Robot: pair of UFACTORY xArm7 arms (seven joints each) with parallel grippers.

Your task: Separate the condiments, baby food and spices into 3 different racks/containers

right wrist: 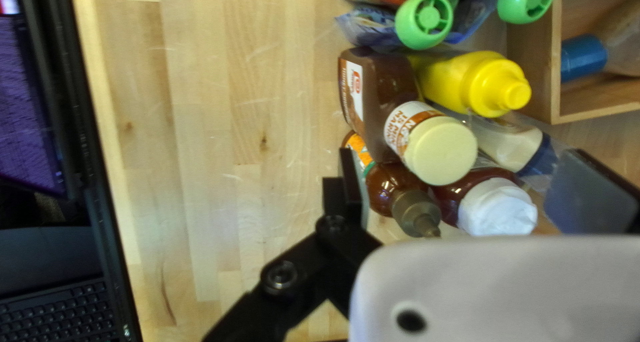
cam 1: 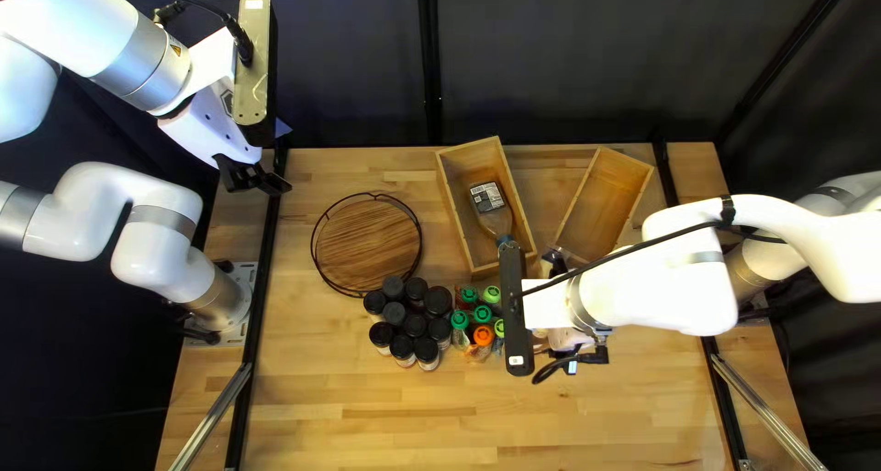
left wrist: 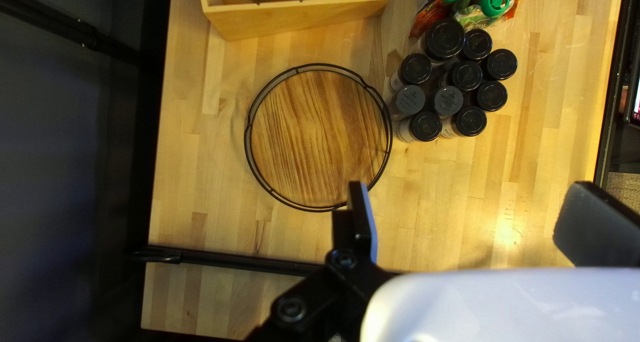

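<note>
Brown plastic sauce btl w/ cream cap [right wrist: 427, 139] stands near pale wooden box [right wrist: 543, 69]. R claw [right wrist: 467, 175] wide, holding nothing; L claw [left wrist: 473, 192] wide too. Prob. best: centre R claw over cap, descend straight, grip gently, lift above box rim.

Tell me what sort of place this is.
Probably a robotics lab or test station, not a kitchen: two white robot arms face each other over a wooden table, a dark curtain hangs behind it, and a laptop keyboard shows beyond the table's edge.
</note>
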